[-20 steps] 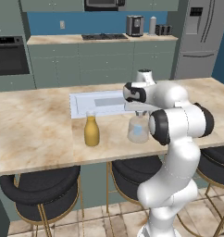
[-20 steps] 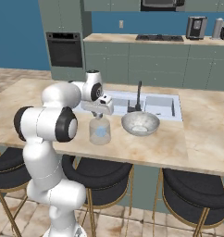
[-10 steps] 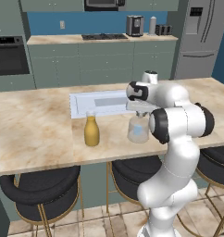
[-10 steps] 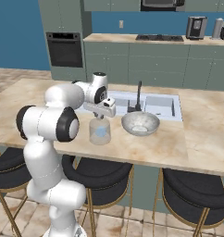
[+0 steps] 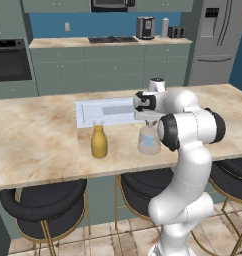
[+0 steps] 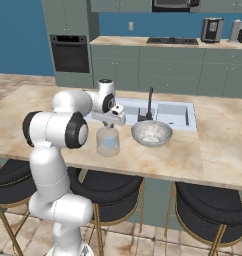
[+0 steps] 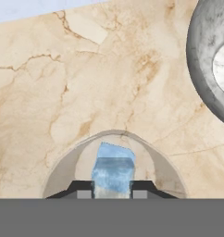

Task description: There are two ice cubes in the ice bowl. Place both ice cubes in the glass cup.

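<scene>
The arm is glossy white, built of rounded, bulbous segments that swell at each joint. Dark grey-black discs cap the joints, ringed like collars between the white shells. A small dark panel marks the wrist housing. The end effector [image 7: 113, 190] ends in two small dark, blocky fingertips [image 7: 83, 189] with paler grey inner faces.

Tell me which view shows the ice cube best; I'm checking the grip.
The hand view: the ice cube sits large between the claw tips, inside the cup. Both base views show only a small blue patch inside the cup.
</scene>
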Motion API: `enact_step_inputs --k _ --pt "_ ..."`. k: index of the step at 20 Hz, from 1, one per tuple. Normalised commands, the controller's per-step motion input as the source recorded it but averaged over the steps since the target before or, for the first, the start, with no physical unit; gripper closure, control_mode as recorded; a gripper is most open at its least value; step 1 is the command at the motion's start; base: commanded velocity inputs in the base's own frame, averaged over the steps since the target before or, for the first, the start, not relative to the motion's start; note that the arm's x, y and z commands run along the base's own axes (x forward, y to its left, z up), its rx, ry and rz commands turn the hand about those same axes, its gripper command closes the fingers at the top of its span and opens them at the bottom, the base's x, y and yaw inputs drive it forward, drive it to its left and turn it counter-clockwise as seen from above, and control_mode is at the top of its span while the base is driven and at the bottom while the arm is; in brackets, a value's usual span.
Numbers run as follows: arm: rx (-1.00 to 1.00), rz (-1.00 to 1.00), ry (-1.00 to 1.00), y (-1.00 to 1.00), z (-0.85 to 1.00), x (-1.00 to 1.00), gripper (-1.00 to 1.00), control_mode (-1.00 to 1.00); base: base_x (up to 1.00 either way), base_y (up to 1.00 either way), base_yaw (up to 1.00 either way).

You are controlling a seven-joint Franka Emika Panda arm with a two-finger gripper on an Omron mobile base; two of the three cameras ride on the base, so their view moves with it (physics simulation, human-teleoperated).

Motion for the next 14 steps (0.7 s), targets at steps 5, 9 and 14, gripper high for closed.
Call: enact_step_inputs --k 5,9,14 --pt "0.0 0.0 0.0 0.0 -0.03 0.0 1.0 -1.0 0.0 0.0 0.0" --pt "-0.01 0.0 0.0 0.0 -0.15 -0.01 1.0 -1.0 0.0 0.0 0.0" --pt "0.0 0.0 0.0 0.0 -0.14 -0.02 1.0 -1.0 0.0 0.0 0.0"
